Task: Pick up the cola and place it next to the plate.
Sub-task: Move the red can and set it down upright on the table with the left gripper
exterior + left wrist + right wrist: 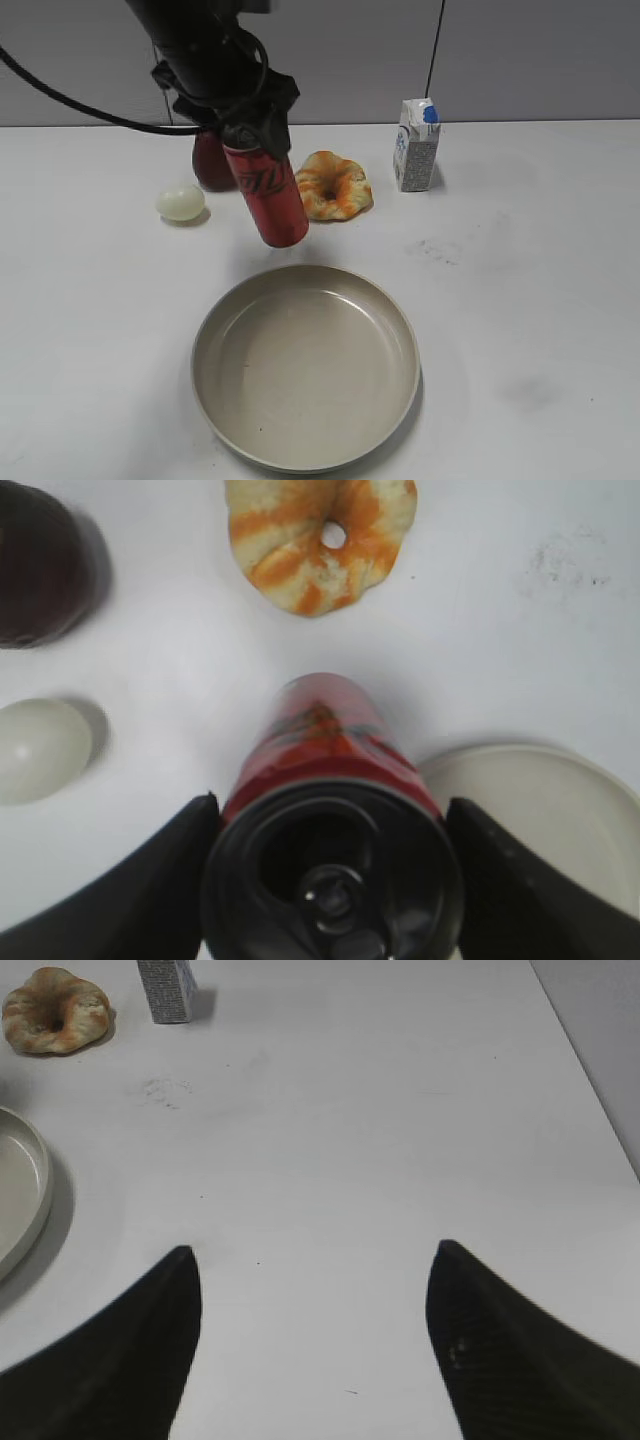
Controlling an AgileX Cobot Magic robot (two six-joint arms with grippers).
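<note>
The plate (pixel 305 365) sits near the front edge of the table (pixel 530 300), about midway between the left and right edges. It is a wide, round, shallow beige dish with a raised rim and a smooth glazed surface; nothing lies in it.

The cola (pixel 268 195) is a tall slim red can with black script lettering. It hangs tilted above the table, behind the plate's far rim, base pointing toward the front edge. The left gripper (pixel 330 880) holds it at the upper end, one dark finger (pixel 130 890) pressed on each side; the left wrist view shows the top with its pull tab.

Toward the back edge lie a ring-shaped pastry (pixel 333 185) with orange streaks, a small white carton (pixel 415 145) with a blue cap, a pale smooth egg-shaped object (pixel 180 202), and a dark red rounded object (pixel 212 165) partly hidden behind the arm.

The right gripper (pixel 310 1350) hovers over bare table near the right edge, its fingers spread wide, holding nothing.
</note>
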